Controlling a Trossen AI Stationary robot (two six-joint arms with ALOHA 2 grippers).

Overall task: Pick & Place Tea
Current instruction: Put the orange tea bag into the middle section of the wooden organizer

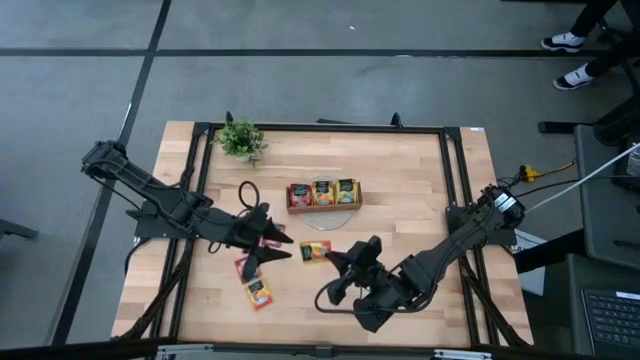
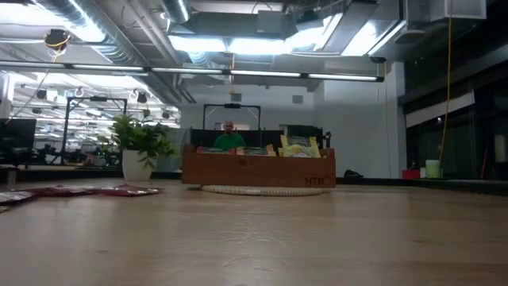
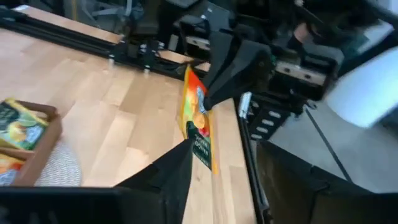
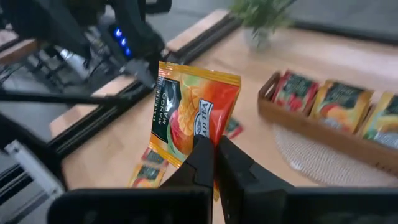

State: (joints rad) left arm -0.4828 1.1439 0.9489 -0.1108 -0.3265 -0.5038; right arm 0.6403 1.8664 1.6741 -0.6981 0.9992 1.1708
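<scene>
Between both grippers: 1 orange sachet point(image 4: 196, 118), mid-handover.
Right gripper point(image 4: 214, 152) jaws clamped on its lower edge; left gripper point(image 3: 199, 124) jaws apart just short of it; tray point(image 1: 323, 195) lies beyond.

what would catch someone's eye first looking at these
The orange tea sachet held upright, pinched at its lower edge by the shut right gripper, mid-table between the two arms. The left gripper sits close beside it, jaws parted. Behind them, the wooden tray stands on a round mat with red, orange and yellow-green sachets sorted into its compartments.
</scene>
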